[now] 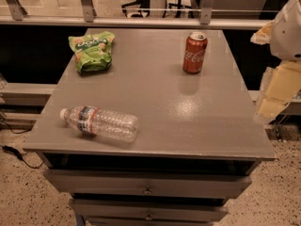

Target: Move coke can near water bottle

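The coke can (194, 52) is red-orange with white script and a silver top. It stands upright at the far right of the grey cabinet top (188, 121). The water bottle (100, 123) is clear and ribbed, with a white cap and a red-and-blue label. It lies on its side near the front left edge, cap pointing left. My gripper (272, 98) hangs at the right edge of the view, beyond the cabinet's right side, well away from the can and the bottle. It holds nothing that I can see.
A green snack bag (92, 50) lies at the far left of the cabinet top. Drawers (147, 190) are below the front edge. A railing (141, 20) and office chairs are behind. Speckled floor lies on both sides.
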Controlling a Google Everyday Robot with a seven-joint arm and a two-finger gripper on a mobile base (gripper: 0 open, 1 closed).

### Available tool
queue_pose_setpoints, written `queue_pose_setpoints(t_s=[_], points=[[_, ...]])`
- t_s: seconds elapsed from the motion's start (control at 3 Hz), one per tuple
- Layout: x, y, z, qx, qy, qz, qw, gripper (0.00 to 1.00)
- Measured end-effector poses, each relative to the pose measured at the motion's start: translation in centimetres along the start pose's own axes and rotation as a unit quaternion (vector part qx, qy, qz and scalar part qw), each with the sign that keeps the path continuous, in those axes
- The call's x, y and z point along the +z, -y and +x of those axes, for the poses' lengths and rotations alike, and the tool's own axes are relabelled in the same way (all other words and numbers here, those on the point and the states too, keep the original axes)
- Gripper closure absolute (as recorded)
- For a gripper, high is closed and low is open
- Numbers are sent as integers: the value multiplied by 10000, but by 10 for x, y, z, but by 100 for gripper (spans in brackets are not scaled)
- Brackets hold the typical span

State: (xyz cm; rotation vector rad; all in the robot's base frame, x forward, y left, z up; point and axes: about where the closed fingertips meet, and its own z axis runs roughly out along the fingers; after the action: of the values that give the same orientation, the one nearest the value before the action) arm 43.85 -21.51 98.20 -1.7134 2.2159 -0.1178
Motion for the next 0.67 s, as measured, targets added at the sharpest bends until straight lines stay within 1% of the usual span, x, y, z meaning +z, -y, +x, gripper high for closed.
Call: queue_pose_setpoints(t_s=[0.33, 0.67], points=[[-1, 2, -1, -27, 32, 77, 10000, 0], [13, 20, 12, 100, 239, 217, 9994, 0]])
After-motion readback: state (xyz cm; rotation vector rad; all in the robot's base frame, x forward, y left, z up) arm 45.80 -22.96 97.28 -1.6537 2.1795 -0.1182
